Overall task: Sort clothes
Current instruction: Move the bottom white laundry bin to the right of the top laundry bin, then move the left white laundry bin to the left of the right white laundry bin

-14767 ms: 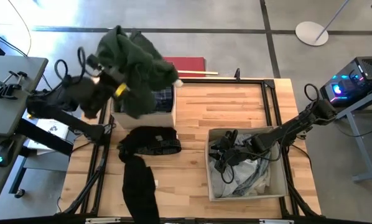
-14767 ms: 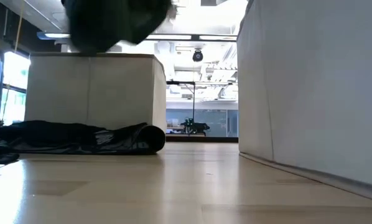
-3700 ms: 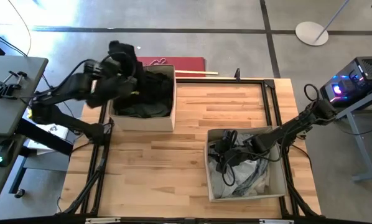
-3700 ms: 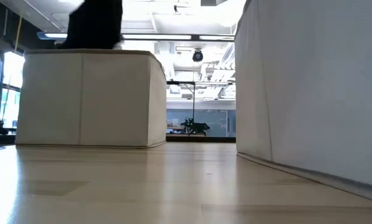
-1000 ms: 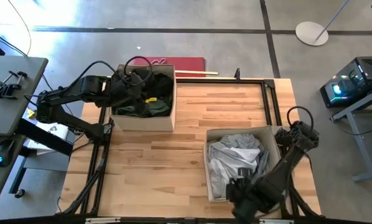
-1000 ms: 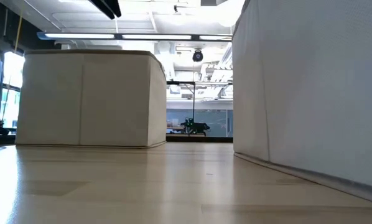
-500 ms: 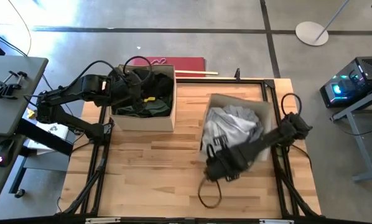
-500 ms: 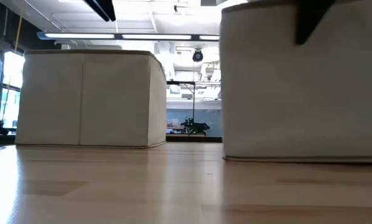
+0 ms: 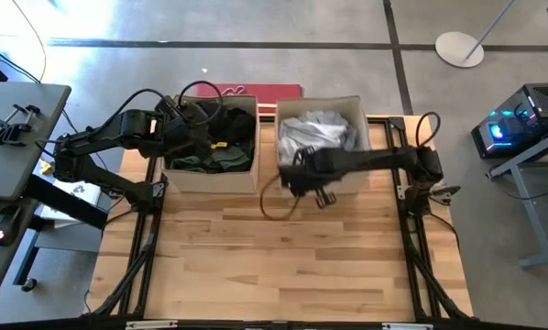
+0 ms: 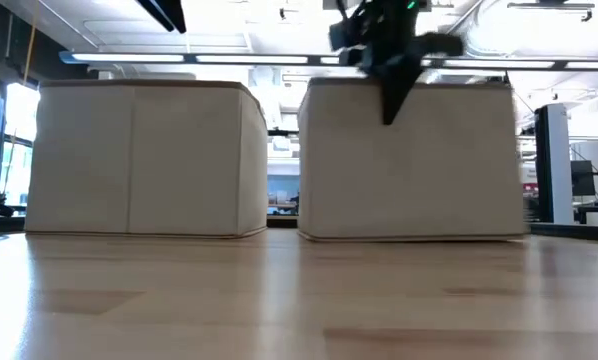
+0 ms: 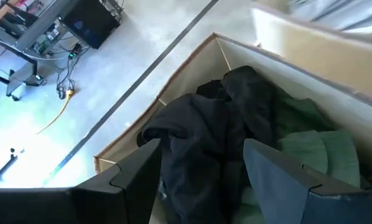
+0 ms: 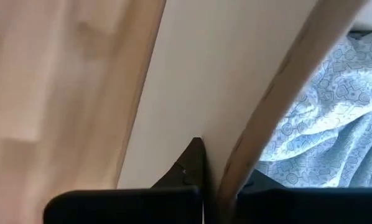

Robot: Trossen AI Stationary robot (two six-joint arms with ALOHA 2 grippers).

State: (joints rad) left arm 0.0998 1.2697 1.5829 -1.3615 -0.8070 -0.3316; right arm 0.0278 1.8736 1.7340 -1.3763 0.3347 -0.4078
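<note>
My right gripper (image 9: pixel 303 181) is clamped on the near wall of the right box (image 9: pixel 352 112), pale clothes (image 9: pixel 315 133) inside. I should slide it level, flush beside the left box (image 9: pixel 242 179), without tipping.

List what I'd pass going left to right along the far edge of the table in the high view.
Left gripper above the dark clothes → left box → right box holding the pale clothes, its near wall pinched by the right gripper.
</note>
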